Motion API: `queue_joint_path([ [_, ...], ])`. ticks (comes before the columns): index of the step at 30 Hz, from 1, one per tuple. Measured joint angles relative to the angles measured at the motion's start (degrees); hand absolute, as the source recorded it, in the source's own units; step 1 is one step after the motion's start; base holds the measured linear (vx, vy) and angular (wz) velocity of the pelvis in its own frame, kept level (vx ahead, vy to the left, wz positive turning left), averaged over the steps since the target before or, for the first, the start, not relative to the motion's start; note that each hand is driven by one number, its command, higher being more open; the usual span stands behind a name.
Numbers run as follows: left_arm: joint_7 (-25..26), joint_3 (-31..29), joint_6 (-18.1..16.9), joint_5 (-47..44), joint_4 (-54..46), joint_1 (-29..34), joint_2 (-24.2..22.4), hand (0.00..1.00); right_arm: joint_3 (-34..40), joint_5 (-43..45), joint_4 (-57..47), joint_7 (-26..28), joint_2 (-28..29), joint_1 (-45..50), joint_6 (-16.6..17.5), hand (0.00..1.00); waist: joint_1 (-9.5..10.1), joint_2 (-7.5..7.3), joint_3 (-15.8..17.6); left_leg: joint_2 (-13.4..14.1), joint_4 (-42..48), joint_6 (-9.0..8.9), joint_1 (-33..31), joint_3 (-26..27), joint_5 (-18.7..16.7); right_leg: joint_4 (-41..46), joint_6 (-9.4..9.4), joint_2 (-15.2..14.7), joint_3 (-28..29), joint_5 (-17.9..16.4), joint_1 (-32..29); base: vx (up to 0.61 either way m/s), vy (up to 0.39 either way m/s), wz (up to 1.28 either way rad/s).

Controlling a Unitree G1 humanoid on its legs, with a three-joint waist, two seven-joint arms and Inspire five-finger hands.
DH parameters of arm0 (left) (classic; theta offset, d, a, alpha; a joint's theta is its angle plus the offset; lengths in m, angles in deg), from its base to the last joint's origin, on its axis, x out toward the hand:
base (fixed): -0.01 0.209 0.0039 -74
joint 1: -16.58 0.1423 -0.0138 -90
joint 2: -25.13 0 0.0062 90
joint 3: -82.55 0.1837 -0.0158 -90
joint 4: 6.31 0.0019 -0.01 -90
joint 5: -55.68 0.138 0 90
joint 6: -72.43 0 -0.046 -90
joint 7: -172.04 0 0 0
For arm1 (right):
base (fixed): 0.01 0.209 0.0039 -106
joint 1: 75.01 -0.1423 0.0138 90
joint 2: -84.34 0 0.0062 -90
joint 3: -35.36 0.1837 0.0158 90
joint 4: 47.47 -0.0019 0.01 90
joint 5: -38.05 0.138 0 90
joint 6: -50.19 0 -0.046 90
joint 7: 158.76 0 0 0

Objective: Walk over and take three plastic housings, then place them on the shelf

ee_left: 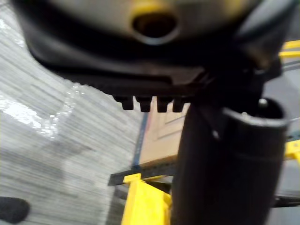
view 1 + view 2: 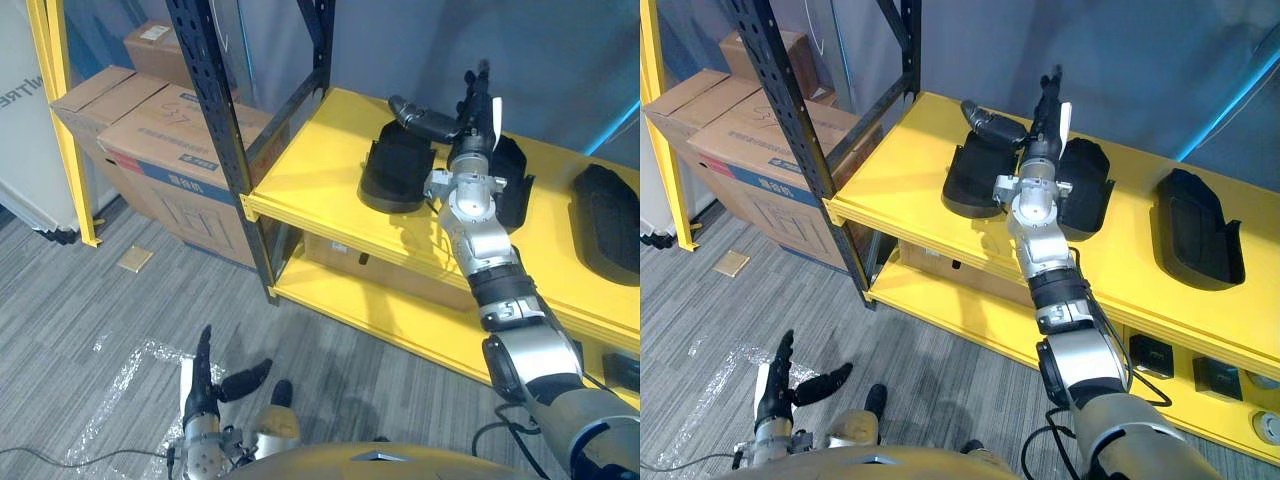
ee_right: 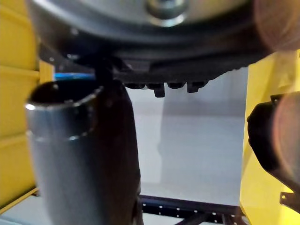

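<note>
Three black plastic housings lie on the top board of the yellow shelf [image 2: 300, 180]: one on the left [image 2: 395, 170], one in the middle [image 2: 512, 185] partly hidden by my right arm, and one at the far right [image 2: 605, 220]. My right hand [image 2: 470, 140] is raised over the shelf between the left and middle housings. Its fingers point forward toward the wall, the thumb sticks out over the left housing, and it is open and holds nothing. My left hand [image 2: 205, 385] hangs low over the floor, open and empty, with straight fingers and the thumb spread.
A dark metal rack upright [image 2: 215, 110] stands at the shelf's left corner. Cardboard boxes [image 2: 170, 150] are stacked behind it, beside a yellow post [image 2: 60, 120]. The lower shelf holds small dark parts [image 2: 1150, 355]. A tan tile [image 2: 135, 258] and clear film [image 2: 130, 380] lie on the carpet.
</note>
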Motion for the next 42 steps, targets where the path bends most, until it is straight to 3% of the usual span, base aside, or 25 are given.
queue_joint_path([
  [10,-12.4,-3.1,3.7,-14.4,7.7,-1.4,-1.0,1.0,2.5,-0.5,3.0,-4.6,0.2,-2.8,-4.1,1.0,-0.08,1.2,2.1,0.1,0.0,-0.04,0.0,0.0,0.1,0.0,-0.02,0.1,0.1,0.0,-0.2,-0.01,-0.001,0.0],
  [17,-19.0,-4.1,7.7,-23.8,10.3,-3.4,-1.0,1.0,3.0,-0.4,3.1,0.7,0.2,-4.7,-10.0,1.0,-0.52,1.61,3.5,0.1,0.0,-0.05,0.0,0.0,0.2,0.0,-0.11,0.0,0.3,-0.1,-0.3,0.0,0.0,0.0],
  [30,-20.1,-5.4,8.8,-24.9,12.5,-5.3,-1.2,1.0,1.5,1.3,6.9,5.1,0.2,-8.2,-17.2,1.0,-0.7,1.76,5.0,0.2,0.1,-0.05,0.0,0.0,0.2,0.4,-0.36,0.0,0.2,-0.3,-0.3,0.0,0.0,0.0],
  [42,-19.8,-5.6,8.6,-24.9,12.5,-5.9,-1.2,1.0,0.6,1.7,9.0,9.7,0.2,-9.3,-19.6,1.0,-0.67,1.75,6.4,0.8,-0.1,-0.15,0.2,0.0,0.2,1.0,-0.54,0.0,0.2,-0.4,-0.5,0.0,0.0,0.0],
])
